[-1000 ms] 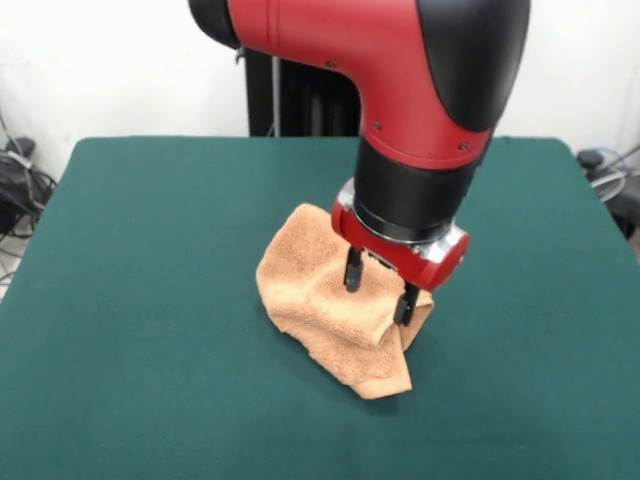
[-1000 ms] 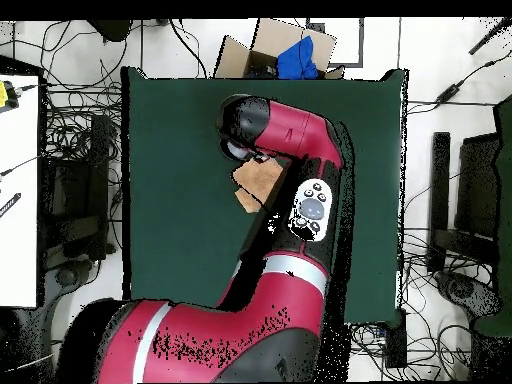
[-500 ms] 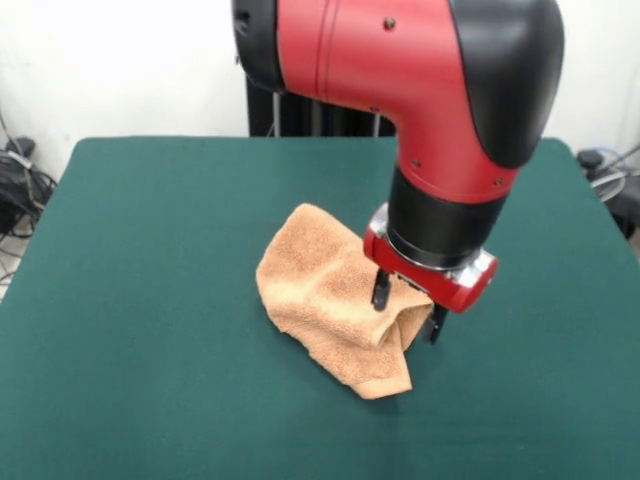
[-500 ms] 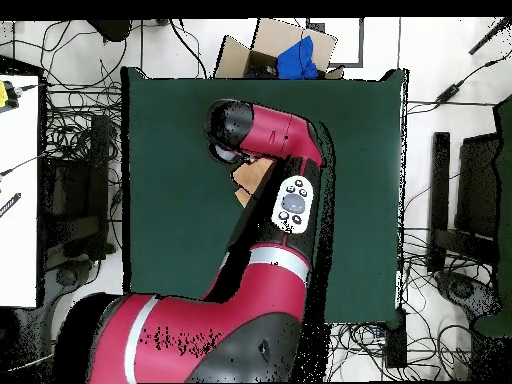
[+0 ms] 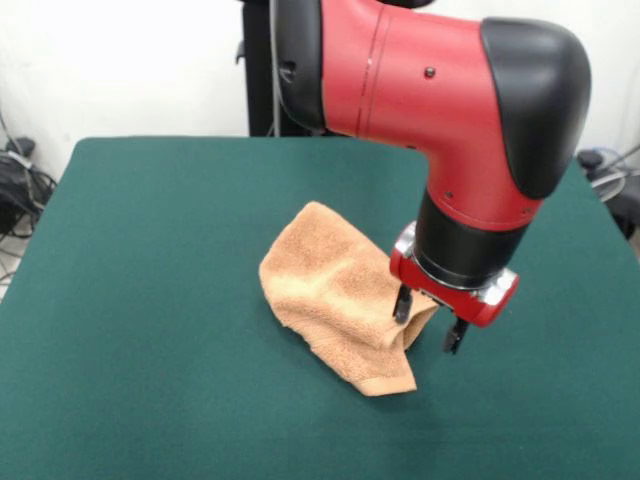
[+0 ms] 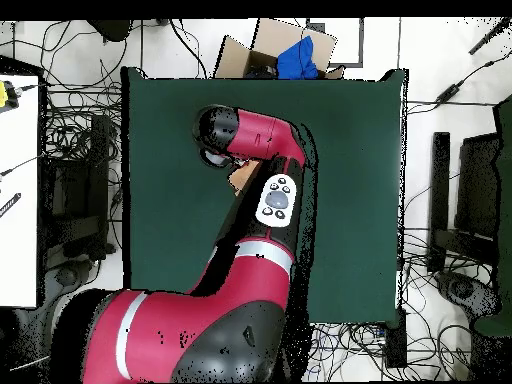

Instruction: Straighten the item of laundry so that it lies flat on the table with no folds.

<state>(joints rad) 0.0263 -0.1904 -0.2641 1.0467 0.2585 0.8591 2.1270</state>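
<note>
The item of laundry (image 5: pixel 330 285) is a peach-orange towel, crumpled and folded over itself near the middle of the green table (image 5: pixel 150 300). In the front view my gripper (image 5: pixel 427 320) hangs at the towel's right edge, fingers apart and open. The finger on the left touches the raised fold of cloth, while the one on the right stands over bare felt. From overhead the arm covers the gripper and nearly all of the towel (image 6: pixel 241 181); only a small orange patch shows on the table (image 6: pixel 350 150).
A cardboard box (image 6: pixel 262 52) with something blue in it sits just beyond the table's far edge in the overhead view. Cables lie on the floor around the table, and a white surface (image 6: pixel 18 190) stands at the left.
In the front view the arm has swung right, carrying the open gripper from over the towel's middle to its right edge. The towel has barely shifted.
</note>
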